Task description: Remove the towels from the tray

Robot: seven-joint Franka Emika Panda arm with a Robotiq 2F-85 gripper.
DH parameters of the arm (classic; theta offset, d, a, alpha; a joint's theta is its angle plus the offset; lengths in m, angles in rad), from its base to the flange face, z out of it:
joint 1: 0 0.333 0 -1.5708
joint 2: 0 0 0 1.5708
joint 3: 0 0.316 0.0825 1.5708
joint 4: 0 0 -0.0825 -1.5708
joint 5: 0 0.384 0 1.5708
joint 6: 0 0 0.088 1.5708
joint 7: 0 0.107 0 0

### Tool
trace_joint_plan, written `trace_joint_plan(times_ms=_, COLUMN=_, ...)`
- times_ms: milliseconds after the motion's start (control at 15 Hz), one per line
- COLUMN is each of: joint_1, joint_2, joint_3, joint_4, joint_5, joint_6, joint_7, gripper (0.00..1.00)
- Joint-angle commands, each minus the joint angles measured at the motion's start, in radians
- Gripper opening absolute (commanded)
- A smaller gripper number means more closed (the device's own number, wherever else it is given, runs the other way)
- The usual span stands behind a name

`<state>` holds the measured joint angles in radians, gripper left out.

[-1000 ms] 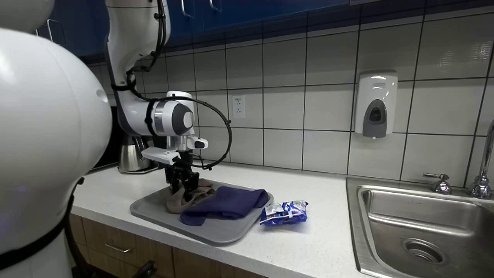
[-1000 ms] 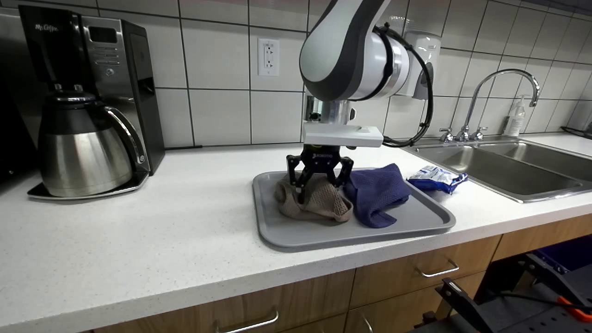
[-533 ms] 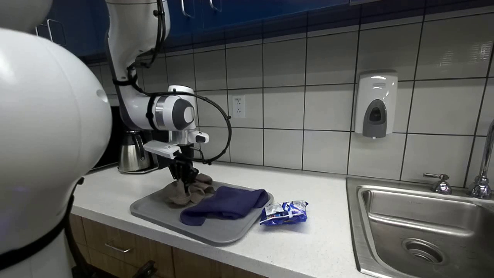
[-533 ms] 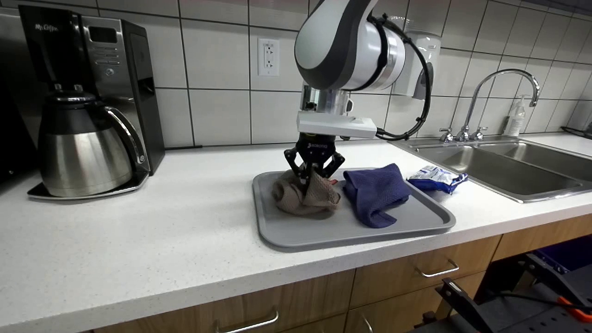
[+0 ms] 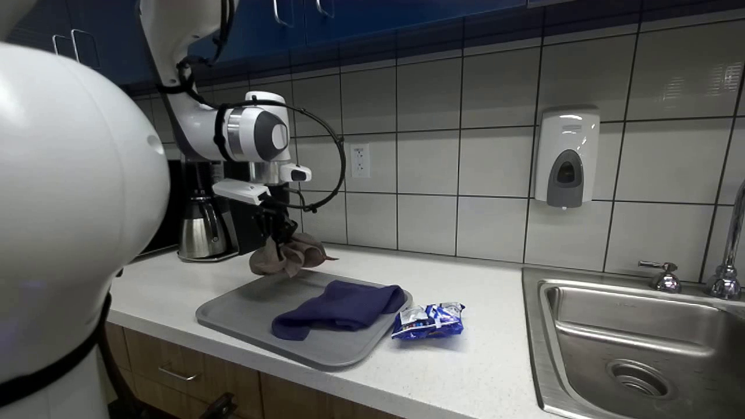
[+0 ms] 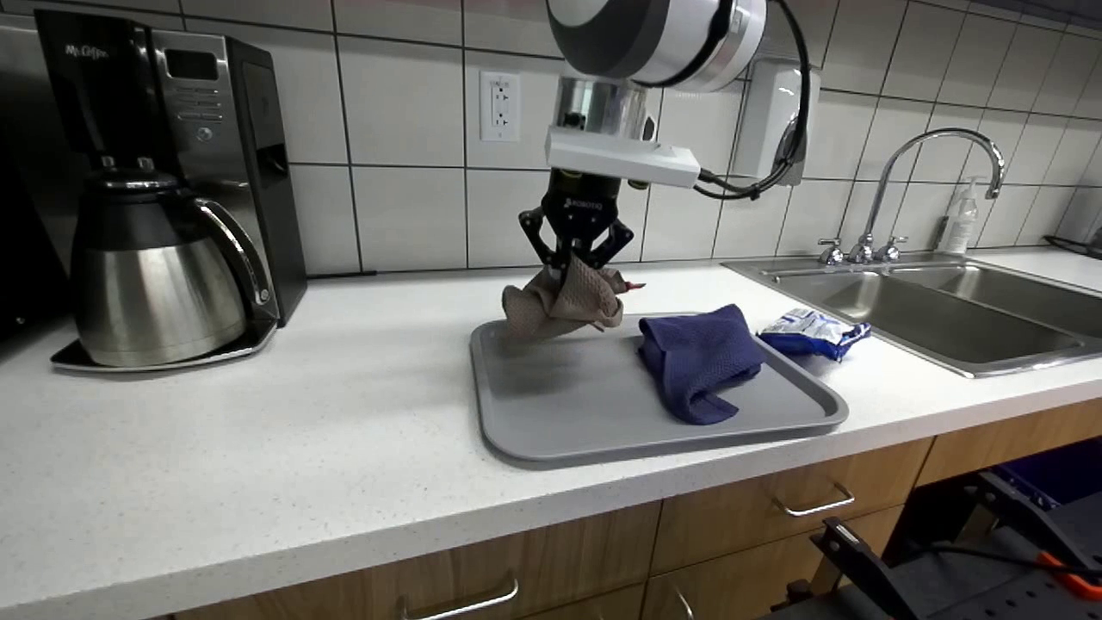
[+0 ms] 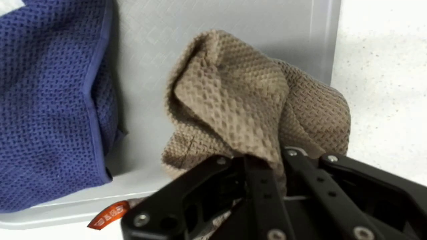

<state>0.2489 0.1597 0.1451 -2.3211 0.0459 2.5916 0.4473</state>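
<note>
Against the tiled wall (image 5: 430, 163), white speckled bench (image 6: 301, 430). Arm (image 5: 198, 131) reaches over it, wrist (image 6: 603, 108) pointed down. Steel sink (image 5: 542, 343) toward one side, coffee maker (image 6: 211, 146) toward the other. Gray tray (image 6: 585, 405) between them, folded blue towel (image 6: 702, 362) on it. Brown towel (image 6: 555, 308) bunched midair over the tray's coffee-maker end. End effector (image 7: 272, 163) clamped on it, pinching a fold from above. Blue-and-white packet (image 5: 430, 321) just beside the tray, sink side. Red-orange tag (image 7: 110, 215) sticks out of the brown towel.

There are two towels — one brown towel (image 6: 564, 306), one blue towel (image 6: 702, 366) — one tray (image 6: 603, 400), one gripper (image 7: 274, 160), one packet (image 6: 814, 334), one coffee maker (image 6: 207, 155), one bottle (image 6: 962, 222), one faucet (image 6: 947, 133), two sink basins (image 6: 930, 320).
</note>
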Motion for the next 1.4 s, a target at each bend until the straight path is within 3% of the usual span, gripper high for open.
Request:
trace_joint_plan(times_ms=0, joint_1=0.008, joint_2=-0.092, joint_3=0.014, joint_4=0.009, joint_5=-0.01, joint_6=-0.089, joint_7=0.022, gripper=0.02)
trace_joint_plan(times_ms=467, joint_1=0.028, joint_2=-0.116, joint_3=0.068, joint_4=0.077, joint_5=-0.017, joint_6=-0.153, joint_7=0.037, gripper=0.02)
trace_joint_plan(times_ms=1333, joint_1=0.133, joint_2=0.049, joint_3=0.146, joint_4=0.276, joint_5=-0.007, joint_6=-0.194, joint_7=0.035, gripper=0.02)
